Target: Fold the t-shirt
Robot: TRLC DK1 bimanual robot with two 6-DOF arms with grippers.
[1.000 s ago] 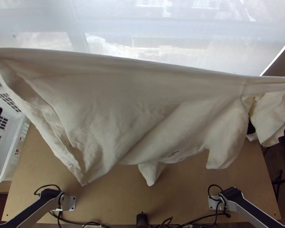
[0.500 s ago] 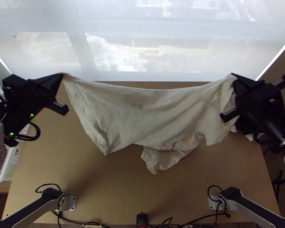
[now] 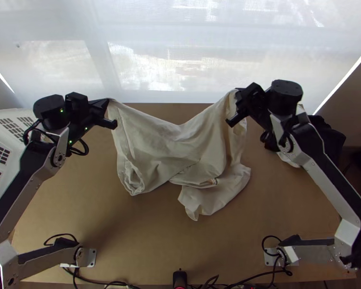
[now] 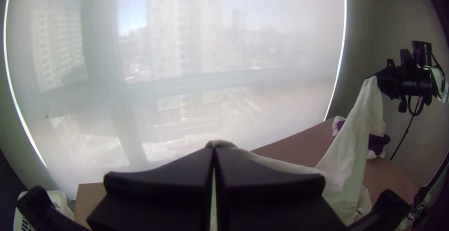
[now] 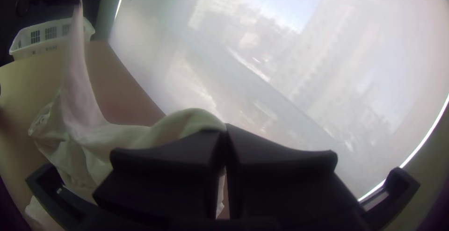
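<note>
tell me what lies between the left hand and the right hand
The t-shirt: the top view shows it sagging between the left hand and the right hand, its lower part bunched on the table.

The t-shirt (image 3: 156, 149) hangs between the left gripper (image 3: 108, 101) and right gripper (image 3: 238, 92), its lower part on the table (image 3: 84, 207). A laundry basket (image 3: 5, 126) stands left of the table; a cloth pile (image 3: 330, 137) lies at its far right. Behind is a window blind (image 3: 180, 43).
</note>
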